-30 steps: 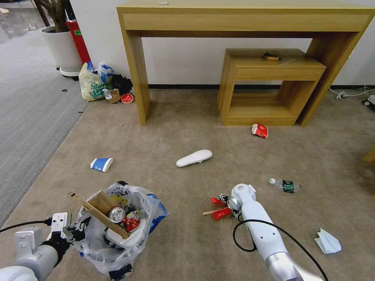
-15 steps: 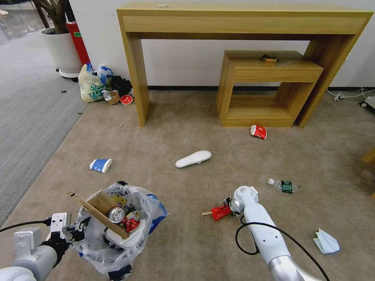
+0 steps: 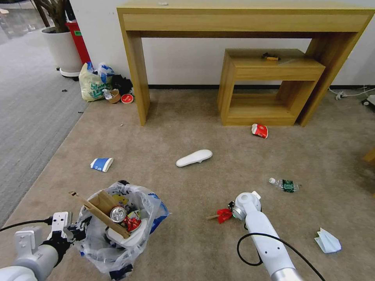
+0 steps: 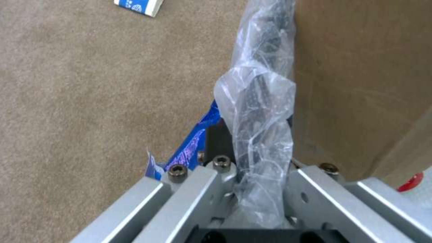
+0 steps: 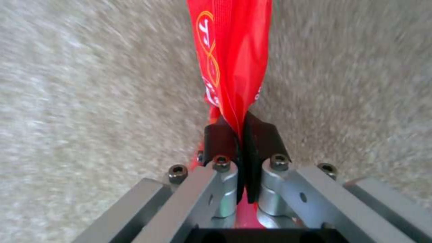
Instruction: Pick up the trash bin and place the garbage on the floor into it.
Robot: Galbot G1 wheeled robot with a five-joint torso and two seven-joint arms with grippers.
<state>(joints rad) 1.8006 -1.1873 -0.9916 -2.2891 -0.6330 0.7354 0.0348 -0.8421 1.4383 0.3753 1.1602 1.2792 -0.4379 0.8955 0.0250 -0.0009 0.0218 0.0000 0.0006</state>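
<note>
Collecting step: right gripper [image 5: 241, 135] clamped on a red wrapper [image 5: 232, 57] above the carpet [image 3: 187, 128]; left gripper [image 4: 245, 175] pinches the bin [image 3: 117, 230] rim, so the wrapper likely needs carrying leftward over it.

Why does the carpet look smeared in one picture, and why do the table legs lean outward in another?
In the right wrist view the floor is streaked with motion blur, while the red wrapper pinched in the right gripper stays sharp. In the head view the wide lens bends straight lines, so the tall wooden table splays toward the edges. In the left wrist view the carpet pile is crisp beside the trash bin.
</note>
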